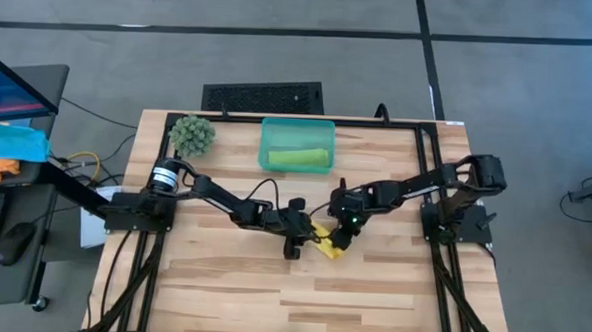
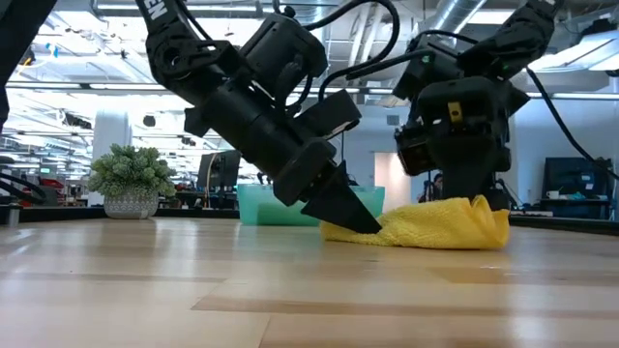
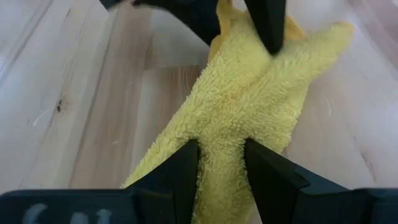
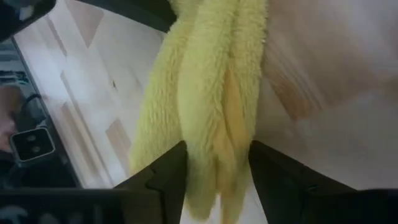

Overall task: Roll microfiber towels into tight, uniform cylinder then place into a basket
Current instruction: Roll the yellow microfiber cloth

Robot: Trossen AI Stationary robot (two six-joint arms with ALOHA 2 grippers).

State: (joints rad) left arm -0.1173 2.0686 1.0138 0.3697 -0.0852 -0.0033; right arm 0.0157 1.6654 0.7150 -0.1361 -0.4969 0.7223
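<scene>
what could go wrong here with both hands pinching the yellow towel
1. The yellow towel looks bunched and twisted between the left hand and right hand, so it may end up a lumpy wad rather than a uniform cylinder.
2. Both hands sit close together; their fingers might collide.

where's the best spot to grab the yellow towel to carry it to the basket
Probably at its two ends, from above. The yellow towel lies bunched into a long, loose strip on the table, and the left gripper and right gripper each already pinch one end. A single grip at mid-length would likely let it sag and unroll on the way to the basket.
</scene>
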